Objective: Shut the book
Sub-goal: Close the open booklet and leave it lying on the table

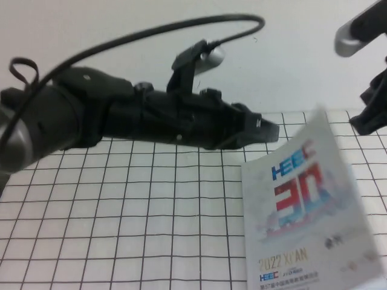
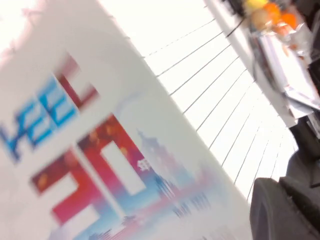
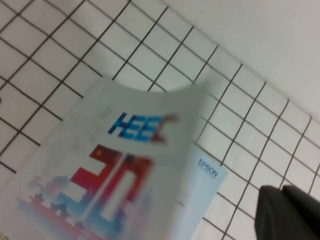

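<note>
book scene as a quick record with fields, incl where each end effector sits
object: book, right part of the table, printed HEEC 30
state: cover blurred, apparently not flat; page corner marked EPSON shows beneath
left arm: left end effector reaches across, beside the book's far left corner
right arm: right end effector at the right edge, beyond the book
surface: table, white with black grid

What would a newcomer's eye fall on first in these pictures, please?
First comes the book at the right front of the checked table, its white HEEC 30 cover apparently lifted above an inner page. Next is the left gripper, stretched across the middle with its tip near the cover's top edge. The right gripper hangs at the right edge, just beyond the book.
</note>
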